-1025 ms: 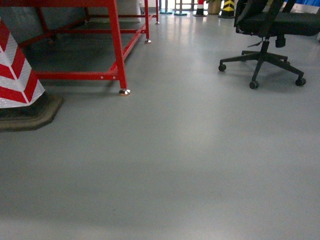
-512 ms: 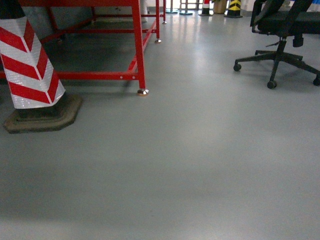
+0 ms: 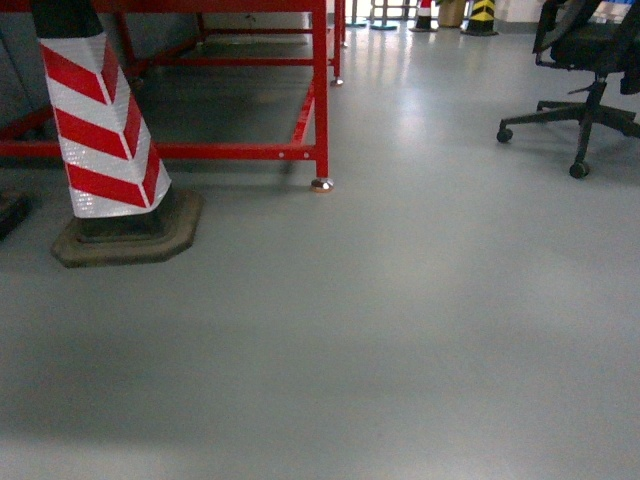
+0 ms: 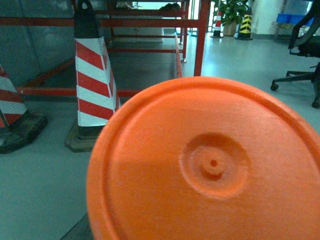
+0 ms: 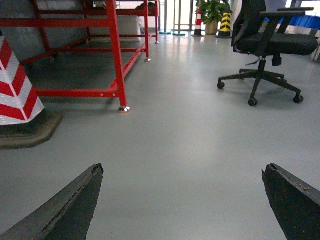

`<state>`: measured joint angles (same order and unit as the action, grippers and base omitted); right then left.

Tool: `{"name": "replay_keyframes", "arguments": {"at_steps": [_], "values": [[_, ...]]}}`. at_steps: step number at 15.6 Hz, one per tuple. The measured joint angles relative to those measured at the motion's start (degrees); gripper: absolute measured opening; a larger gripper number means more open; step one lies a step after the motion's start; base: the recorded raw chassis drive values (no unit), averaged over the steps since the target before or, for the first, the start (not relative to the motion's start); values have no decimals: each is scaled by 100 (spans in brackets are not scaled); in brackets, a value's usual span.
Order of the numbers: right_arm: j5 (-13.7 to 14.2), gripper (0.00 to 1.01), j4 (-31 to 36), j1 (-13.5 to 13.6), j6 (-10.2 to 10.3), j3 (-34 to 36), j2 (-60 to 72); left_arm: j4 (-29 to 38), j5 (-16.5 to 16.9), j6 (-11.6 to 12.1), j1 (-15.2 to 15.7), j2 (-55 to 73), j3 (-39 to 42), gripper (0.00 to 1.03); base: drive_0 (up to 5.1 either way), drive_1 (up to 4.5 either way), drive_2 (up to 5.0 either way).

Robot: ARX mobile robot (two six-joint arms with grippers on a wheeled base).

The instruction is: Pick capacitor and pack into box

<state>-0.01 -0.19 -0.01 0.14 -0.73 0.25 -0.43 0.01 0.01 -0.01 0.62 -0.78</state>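
A large orange round face [image 4: 210, 165] with a raised rim and a small central dimple fills most of the left wrist view, very close to the camera. It hides the left jaws, so their state and any grip do not show. I cannot tell if this orange thing is the capacitor. My right gripper [image 5: 182, 169] is open, its two dark fingers [image 5: 75, 205] wide apart over bare grey floor with nothing between them. The box is out of view. Neither arm shows in the head view.
A red-and-white striped cone [image 3: 105, 140] on a dark base stands at the left. Behind it is a red metal frame [image 3: 320, 90] with a footed leg. A black wheeled office chair [image 3: 590, 60] stands at the far right. Grey floor [image 3: 380, 330] lies in front.
The head view has swung left: the cone, the red frame leg and the chair have all slid rightward in the picture.
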Motion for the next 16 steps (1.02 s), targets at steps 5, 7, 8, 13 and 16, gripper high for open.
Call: {"name": "replay_keyframes", "arguments": {"at_steps": [5, 7, 8, 13, 16], "values": [[2, 98, -22, 0, 0, 0, -2, -4, -2, 0, 0, 0, 0, 44, -519, 226, 226], [4, 98, -11, 0, 0, 0, 2, 11, 2, 0, 0, 0, 0, 44, -519, 226, 226], [4, 98, 9, 0, 0, 0, 0, 9, -20, 0, 0, 0, 0, 44, -519, 226, 226], [2, 98, -24, 0, 0, 0, 0, 4, -2, 0, 0, 0, 0, 44, -519, 226, 226], [2, 98, -17, 0, 0, 0, 0, 4, 0, 0, 0, 0, 0, 44, -519, 226, 226]]}}
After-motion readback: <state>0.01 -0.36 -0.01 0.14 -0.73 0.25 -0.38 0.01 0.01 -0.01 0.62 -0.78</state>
